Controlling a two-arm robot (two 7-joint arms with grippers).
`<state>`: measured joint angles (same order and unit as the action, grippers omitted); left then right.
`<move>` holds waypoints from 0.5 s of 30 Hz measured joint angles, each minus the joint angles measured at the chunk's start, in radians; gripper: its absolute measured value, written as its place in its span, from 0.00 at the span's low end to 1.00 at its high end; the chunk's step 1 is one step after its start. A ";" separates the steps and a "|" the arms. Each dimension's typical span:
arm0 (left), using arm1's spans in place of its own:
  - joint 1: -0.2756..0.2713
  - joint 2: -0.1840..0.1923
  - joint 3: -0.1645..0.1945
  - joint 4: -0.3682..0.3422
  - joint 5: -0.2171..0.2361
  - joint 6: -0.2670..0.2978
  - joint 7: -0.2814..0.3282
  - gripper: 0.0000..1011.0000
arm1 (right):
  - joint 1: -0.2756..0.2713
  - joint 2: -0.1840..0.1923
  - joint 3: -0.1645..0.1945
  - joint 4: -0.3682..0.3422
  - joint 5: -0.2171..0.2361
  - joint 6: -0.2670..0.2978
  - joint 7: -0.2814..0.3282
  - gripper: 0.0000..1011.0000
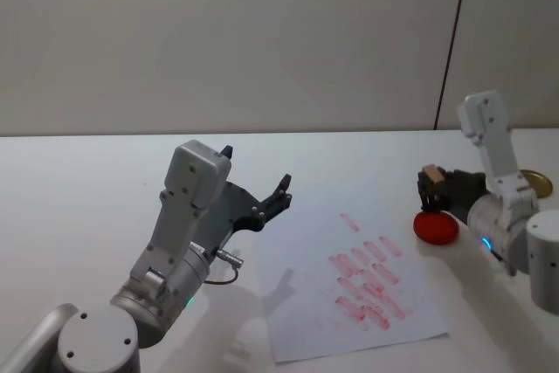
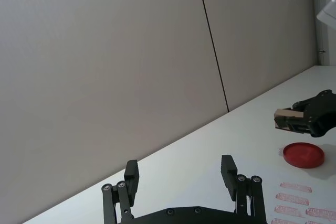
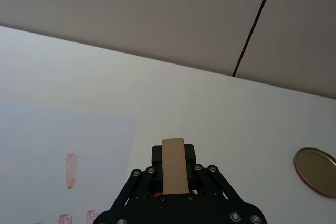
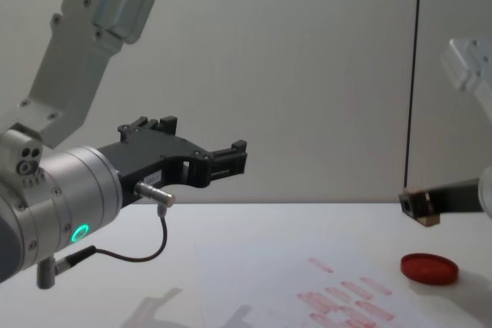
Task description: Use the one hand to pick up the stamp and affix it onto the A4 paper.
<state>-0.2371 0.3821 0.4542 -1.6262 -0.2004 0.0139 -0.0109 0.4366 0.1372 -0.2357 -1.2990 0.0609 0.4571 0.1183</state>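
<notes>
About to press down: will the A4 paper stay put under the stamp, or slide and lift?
The A4 paper lies flat and thin on the smooth table, apparently unfastened, so it is probably light, floppy and apt to slide. The right gripper holds the stamp over the red ink pad; wet ink might lift the sheet.

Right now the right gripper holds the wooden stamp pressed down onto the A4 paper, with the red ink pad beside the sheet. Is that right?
Not quite. The right gripper does hold the wooden stamp, but in the air above the red ink pad, not pressed onto the A4 paper. The chest view shows the gap. The pad does lie beside the sheet.
</notes>
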 joint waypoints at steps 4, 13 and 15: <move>0.000 0.000 0.000 0.000 0.000 0.000 0.000 0.98 | -0.001 0.001 0.000 0.017 -0.003 -0.001 0.007 0.21; 0.000 0.000 0.000 0.000 0.000 0.000 0.000 0.98 | -0.005 0.003 0.000 0.041 -0.010 0.001 0.016 0.21; 0.000 0.000 0.000 0.000 0.000 0.000 0.000 0.98 | -0.007 0.004 0.000 0.044 -0.012 0.003 0.017 0.22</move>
<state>-0.2371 0.3821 0.4542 -1.6262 -0.2004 0.0139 -0.0109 0.4293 0.1414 -0.2359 -1.2550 0.0488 0.4604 0.1351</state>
